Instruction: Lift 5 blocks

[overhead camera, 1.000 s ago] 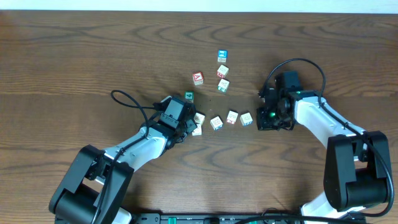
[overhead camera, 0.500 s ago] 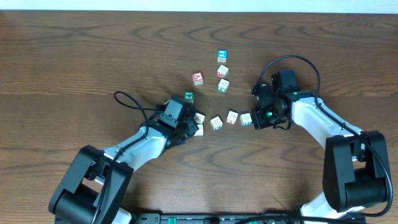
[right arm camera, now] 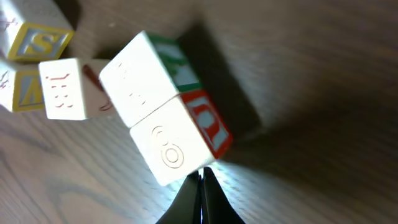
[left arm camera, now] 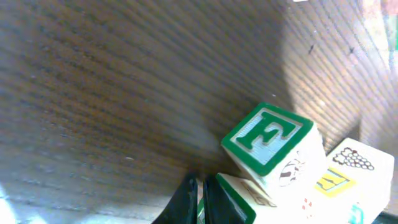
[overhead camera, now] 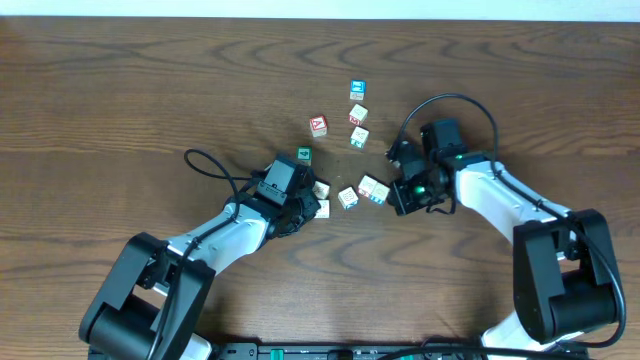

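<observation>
Several cream blocks lie mid-table: a loose row with one block [overhead camera: 349, 197] in the middle, and two more [overhead camera: 358, 113] further back. My left gripper [overhead camera: 306, 205] is shut, its tips beside two blocks [overhead camera: 320, 190]. Its wrist view shows the tips [left arm camera: 200, 200] against a green-edged block [left arm camera: 239, 200], with a green-F block [left arm camera: 267, 138] just beyond. My right gripper [overhead camera: 393, 191] is shut and presses on a pair of touching blocks [overhead camera: 373, 188]. In its wrist view the tips [right arm camera: 202, 179] touch a block with a ring mark [right arm camera: 168, 149]; another block [right arm camera: 140, 78] sits against it.
A blue-faced cube [overhead camera: 357, 90], a red-faced cube [overhead camera: 318, 125] and a green-faced cube [overhead camera: 303, 155] lie behind the row. The wooden table [overhead camera: 120, 90] runs bare to the left and right. More cream blocks [right arm camera: 62, 93] show at the right wrist view's left edge.
My right gripper has swept left, pushing the rightmost block of the row against its neighbour. The left gripper has edged right, nudging the near block beside it slightly right.
</observation>
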Robot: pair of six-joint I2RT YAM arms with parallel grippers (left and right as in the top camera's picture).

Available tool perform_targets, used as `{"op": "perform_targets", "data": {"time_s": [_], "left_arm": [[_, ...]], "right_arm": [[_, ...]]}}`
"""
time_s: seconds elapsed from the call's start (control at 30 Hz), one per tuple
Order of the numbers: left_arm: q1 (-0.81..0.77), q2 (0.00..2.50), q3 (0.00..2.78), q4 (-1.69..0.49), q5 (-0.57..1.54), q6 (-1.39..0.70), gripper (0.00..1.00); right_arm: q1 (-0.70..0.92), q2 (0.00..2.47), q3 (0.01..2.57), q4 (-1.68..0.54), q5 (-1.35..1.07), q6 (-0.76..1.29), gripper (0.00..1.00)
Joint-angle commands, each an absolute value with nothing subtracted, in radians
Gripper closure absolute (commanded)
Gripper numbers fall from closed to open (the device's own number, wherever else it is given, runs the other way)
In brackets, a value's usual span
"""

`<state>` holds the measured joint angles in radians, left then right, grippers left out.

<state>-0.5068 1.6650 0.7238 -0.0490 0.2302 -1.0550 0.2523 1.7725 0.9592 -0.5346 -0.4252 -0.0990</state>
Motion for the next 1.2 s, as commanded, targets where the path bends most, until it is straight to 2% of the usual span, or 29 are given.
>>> {"op": "perform_targets", "data": {"time_s": [0.0,1.17], "left_arm": [[-0.508,1.684,0.713,-0.034,0.227,-1.076,0.93],[-0.507,1.684,0.713,0.029,0.164,-1.075,0.93]], "right_arm": [[0.277,1.779,0.950,-0.530,-0.415,-0.114,0.99],[0.281,1.779,0.950,-0.557,-0.397,-0.098,0.99]]}}
